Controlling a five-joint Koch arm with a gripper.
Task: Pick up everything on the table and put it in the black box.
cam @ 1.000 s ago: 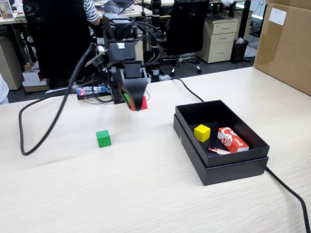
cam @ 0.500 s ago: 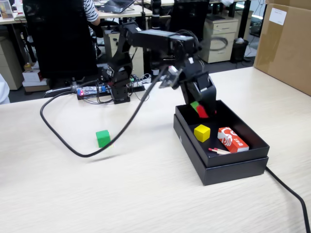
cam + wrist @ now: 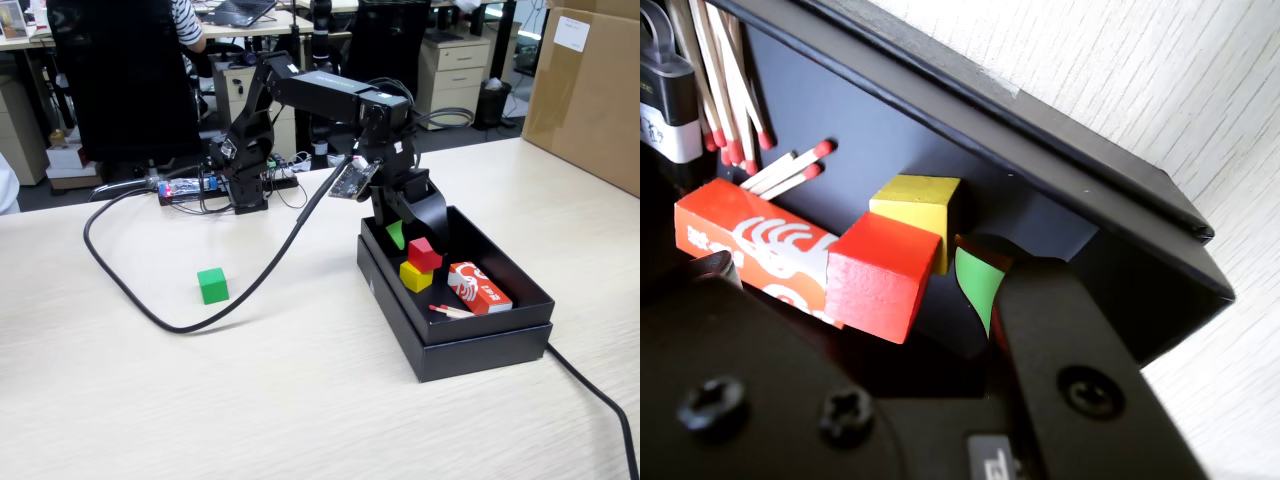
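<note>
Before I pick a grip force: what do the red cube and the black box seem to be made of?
The red cube looks like painted wood or hard plastic: flat faces, crisp edges, an even, slightly satin colour; which one, I cannot tell. The black box looks like matte cardboard: thin straight walls, no gloss, nested in a second shell like a lid.

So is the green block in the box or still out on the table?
Out. The green block sits on the bare table, left of the black box in the fixed view. Only the red and yellow blocks are inside.
</note>
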